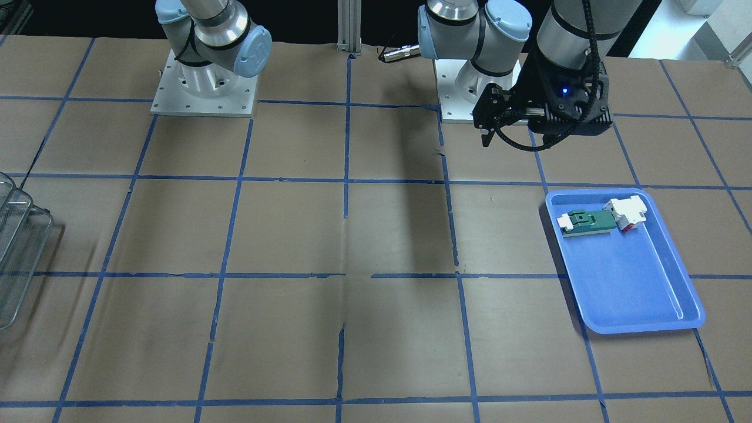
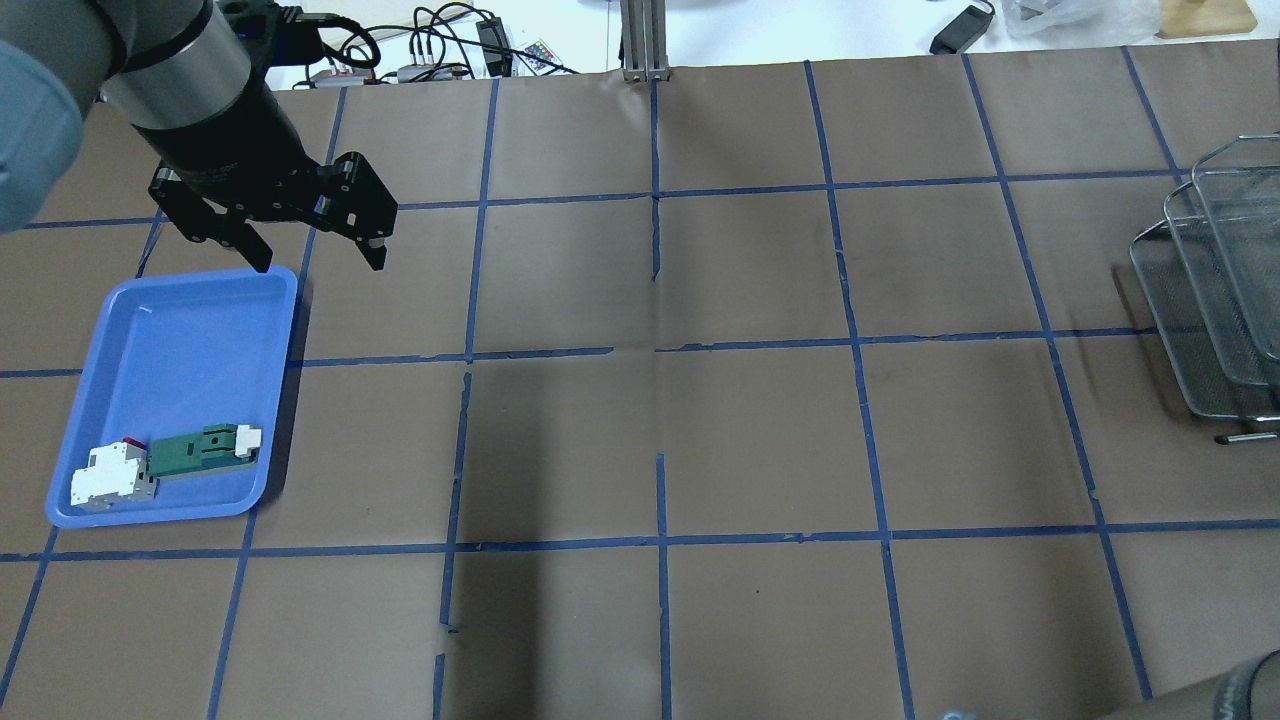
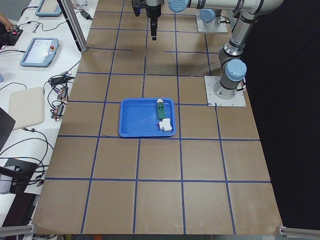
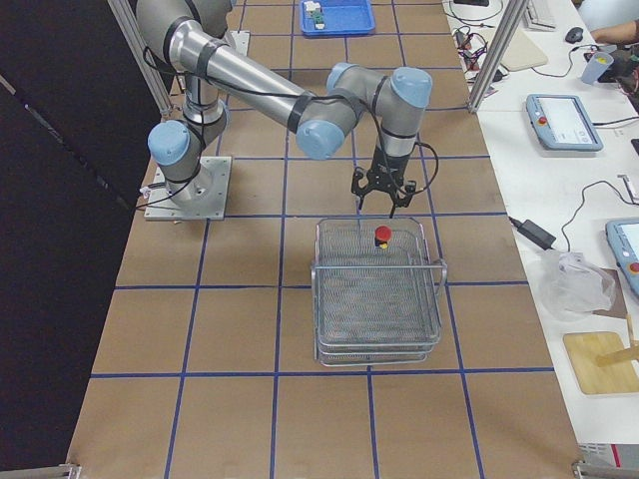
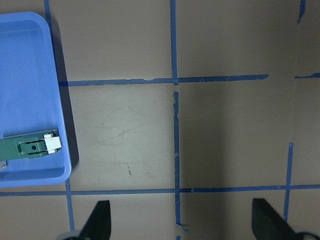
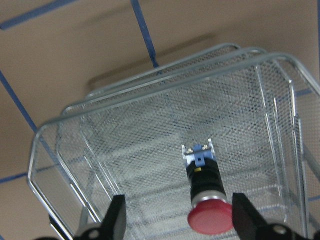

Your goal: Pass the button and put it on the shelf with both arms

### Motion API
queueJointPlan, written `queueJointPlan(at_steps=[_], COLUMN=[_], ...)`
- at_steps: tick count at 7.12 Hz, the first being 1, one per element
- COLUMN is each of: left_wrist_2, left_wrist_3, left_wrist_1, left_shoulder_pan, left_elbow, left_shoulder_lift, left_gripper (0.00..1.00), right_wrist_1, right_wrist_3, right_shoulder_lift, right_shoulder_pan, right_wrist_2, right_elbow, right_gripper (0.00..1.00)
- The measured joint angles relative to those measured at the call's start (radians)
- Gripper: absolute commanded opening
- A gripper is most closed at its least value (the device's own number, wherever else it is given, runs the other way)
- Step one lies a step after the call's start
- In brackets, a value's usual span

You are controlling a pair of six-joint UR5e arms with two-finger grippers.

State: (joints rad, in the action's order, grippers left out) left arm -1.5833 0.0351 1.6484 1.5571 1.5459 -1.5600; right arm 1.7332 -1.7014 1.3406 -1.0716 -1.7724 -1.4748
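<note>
Button [image 6: 204, 192] on shelf [image 6: 140, 150], blue tray [image 2: 180, 340] apart

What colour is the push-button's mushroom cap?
Red. The small push-button switch shows best in the right wrist-mounted view.

The brown, blue-gridded table [image 2: 760, 430] carries a blue tray [image 2: 170, 340] and the shelf [image 4: 369, 299].
</note>
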Motion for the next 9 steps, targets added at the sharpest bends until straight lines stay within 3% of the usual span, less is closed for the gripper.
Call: queueJointPlan(at_steps=[3,6,9], left_wrist_2=[0.002,0.0,-0.002], left_wrist_3=[-0.002,-0.003,-0.002], left_wrist_1=[-0.013,-0.016,-0.016], left_shoulder_pan=[0.0,0.0,0.0], left_elbow=[0.0,0.0,0.0], left_shoulder_lift=[-0.005,-0.005,-0.004], left_gripper=[1.0,1.0,1.0], right_wrist_1=[-0.165,-0.165,-0.168], right_wrist_3=[0.372,0.932,1.354], right_shoulder_lift=[0.087,0.144,0.199], right_shoulder_pan=[-0.159,-0.445,-0.47], right_wrist_2=[0.192,0.159,0.197], right_elbow=[-0.028,-0.022,-0.012], right_gripper=[1.0,1.0,1.0])
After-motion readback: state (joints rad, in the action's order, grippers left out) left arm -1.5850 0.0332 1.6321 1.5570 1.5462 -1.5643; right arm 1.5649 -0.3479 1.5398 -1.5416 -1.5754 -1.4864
